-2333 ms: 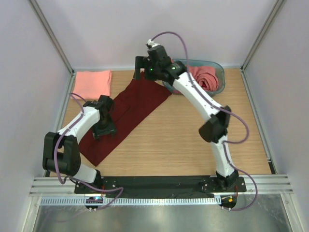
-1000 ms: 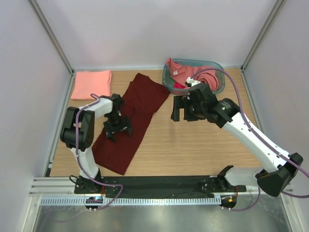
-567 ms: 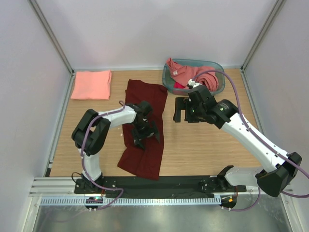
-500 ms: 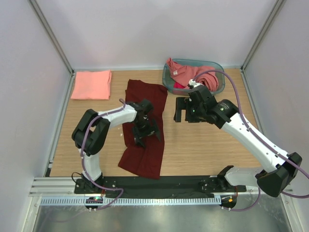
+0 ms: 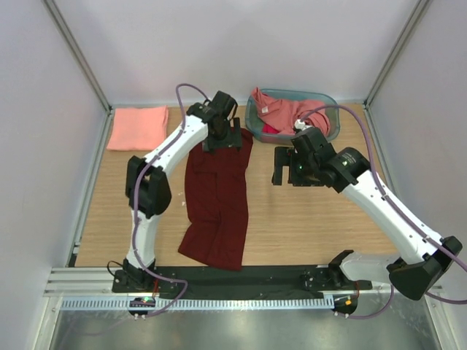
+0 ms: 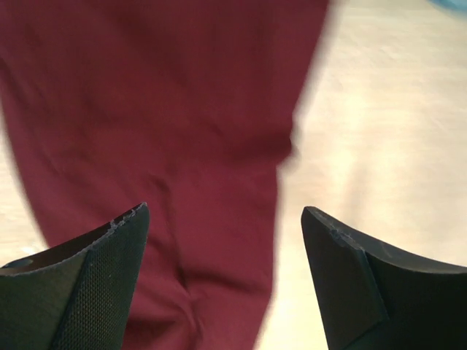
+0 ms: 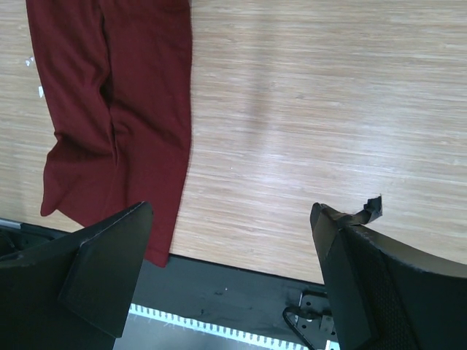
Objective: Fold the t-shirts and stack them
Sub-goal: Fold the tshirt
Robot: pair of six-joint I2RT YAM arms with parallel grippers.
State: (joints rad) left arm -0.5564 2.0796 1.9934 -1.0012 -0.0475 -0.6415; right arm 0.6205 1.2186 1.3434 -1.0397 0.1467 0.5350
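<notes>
A dark maroon t-shirt [image 5: 217, 197] lies as a long strip down the middle of the table, its near end bunched by the front edge. My left gripper [image 5: 222, 141] hovers open over the shirt's far end. In the left wrist view the maroon t-shirt [image 6: 160, 109] fills the left side, and the left gripper [image 6: 226, 219] holds nothing. My right gripper [image 5: 279, 166] stands open over bare wood to the shirt's right. Its wrist view shows the right gripper [image 7: 230, 219] empty, with the maroon t-shirt [image 7: 117, 109] at the left. A folded salmon t-shirt [image 5: 137, 127] lies at the far left.
A teal basket [image 5: 330, 103] at the far right holds crumpled pink t-shirts [image 5: 292, 113]. White walls with metal posts close in the table on three sides. The black base rail [image 7: 241, 292] runs along the near edge.
The maroon shirt was dragged from the left to the table's middle. My left gripper then swung from the shirt's middle to its far end. The right arm moved over to the bare wood.
</notes>
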